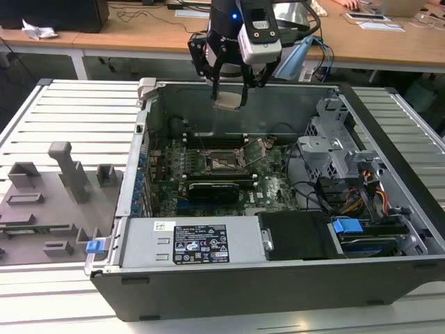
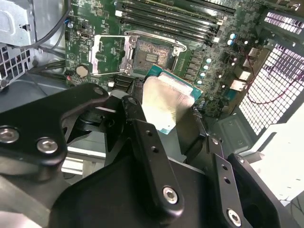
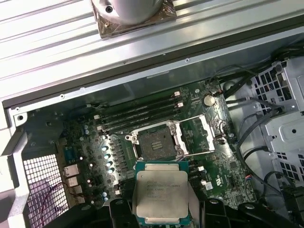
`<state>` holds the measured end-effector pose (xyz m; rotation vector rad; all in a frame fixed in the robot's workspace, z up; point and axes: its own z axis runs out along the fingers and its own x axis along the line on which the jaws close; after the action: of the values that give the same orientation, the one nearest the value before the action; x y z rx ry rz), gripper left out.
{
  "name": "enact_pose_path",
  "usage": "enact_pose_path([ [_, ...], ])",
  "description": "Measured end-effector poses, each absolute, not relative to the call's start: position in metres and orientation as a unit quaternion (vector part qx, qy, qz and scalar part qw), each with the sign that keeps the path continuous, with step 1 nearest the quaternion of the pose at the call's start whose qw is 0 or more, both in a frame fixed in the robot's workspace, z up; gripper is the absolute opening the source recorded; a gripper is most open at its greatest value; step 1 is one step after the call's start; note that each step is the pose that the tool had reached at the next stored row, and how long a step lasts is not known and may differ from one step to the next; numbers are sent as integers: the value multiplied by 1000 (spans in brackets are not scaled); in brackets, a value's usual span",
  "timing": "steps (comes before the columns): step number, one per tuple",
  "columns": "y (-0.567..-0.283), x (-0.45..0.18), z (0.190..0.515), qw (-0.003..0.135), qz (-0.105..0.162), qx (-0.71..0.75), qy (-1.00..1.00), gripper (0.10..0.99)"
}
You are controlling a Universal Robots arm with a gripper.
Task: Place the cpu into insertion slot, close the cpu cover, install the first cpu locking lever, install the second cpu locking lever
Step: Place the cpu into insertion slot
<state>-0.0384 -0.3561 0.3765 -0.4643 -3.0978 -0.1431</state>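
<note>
The black two-fingered gripper (image 1: 229, 92) has its jaws closed narrowly on the flat, square, silver-beige cpu (image 3: 161, 192). It holds the chip in the air over the open dark-grey computer case (image 1: 278, 278) (well clear of the board). The black-rimmed square insertion slot (image 3: 156, 142) lies bare near the middle of the green circuit board (image 3: 213, 175). The thin silver frame-shaped cpu cover (image 3: 195, 135) is swung open beside it.

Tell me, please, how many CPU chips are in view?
1. The cpu is held in the gripper above the motherboard, not yet in the open, empty insertion slot. Another could lie hidden behind the drive cage.
</note>
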Motion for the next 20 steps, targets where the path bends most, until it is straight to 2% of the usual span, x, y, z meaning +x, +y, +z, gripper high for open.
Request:
enact_pose_path([
  [20,-356,-38,376,0,-46,-203,-978,525],
])
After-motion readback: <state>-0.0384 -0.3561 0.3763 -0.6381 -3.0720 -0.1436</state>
